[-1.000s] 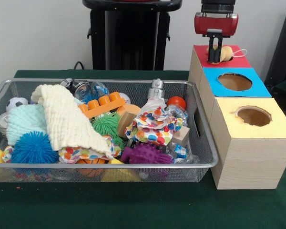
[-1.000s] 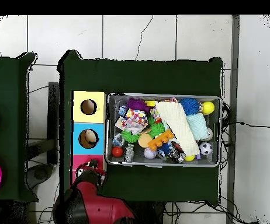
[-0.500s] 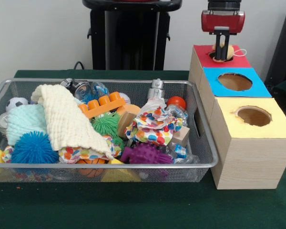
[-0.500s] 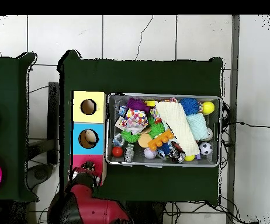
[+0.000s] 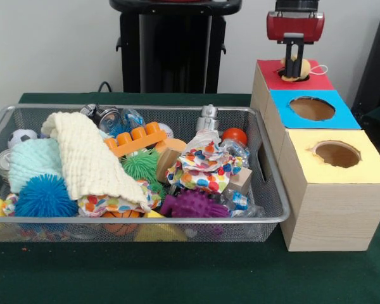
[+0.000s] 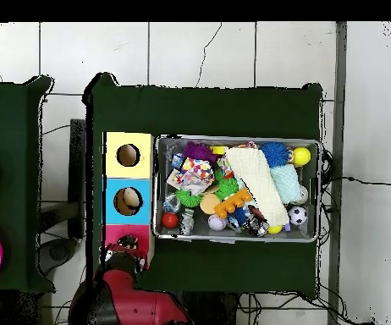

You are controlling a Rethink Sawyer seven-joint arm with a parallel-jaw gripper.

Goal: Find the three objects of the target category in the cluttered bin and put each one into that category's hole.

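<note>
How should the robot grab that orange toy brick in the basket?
Probably from straight above, jaws closing across the narrow sides of the long orange plastic studded brick. It lies on top of the pile in the silver wire-mesh basket, mostly uncovered, with only the cream knitted cloth touching one end.

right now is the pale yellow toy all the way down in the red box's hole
No. The pale yellow toy sits in the hole, its top above the red box.
</note>
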